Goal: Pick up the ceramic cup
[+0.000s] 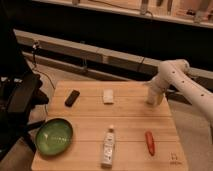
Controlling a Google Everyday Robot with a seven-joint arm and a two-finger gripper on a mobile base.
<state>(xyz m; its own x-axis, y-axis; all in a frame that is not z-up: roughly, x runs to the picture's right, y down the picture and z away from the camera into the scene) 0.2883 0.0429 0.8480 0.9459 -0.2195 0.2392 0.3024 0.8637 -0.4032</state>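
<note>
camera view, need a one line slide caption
Robot arm's gripper at the ceramic cup on the wooden table's far right edge.

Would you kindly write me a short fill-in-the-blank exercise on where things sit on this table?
The pincer is at the table's far ____ corner, by the cup.
The bowl is coloured ____.
The bottle lies between the bowl and the ____ object.
The white block lies right of the ____ object.

Missing: right; green; red; black
</note>
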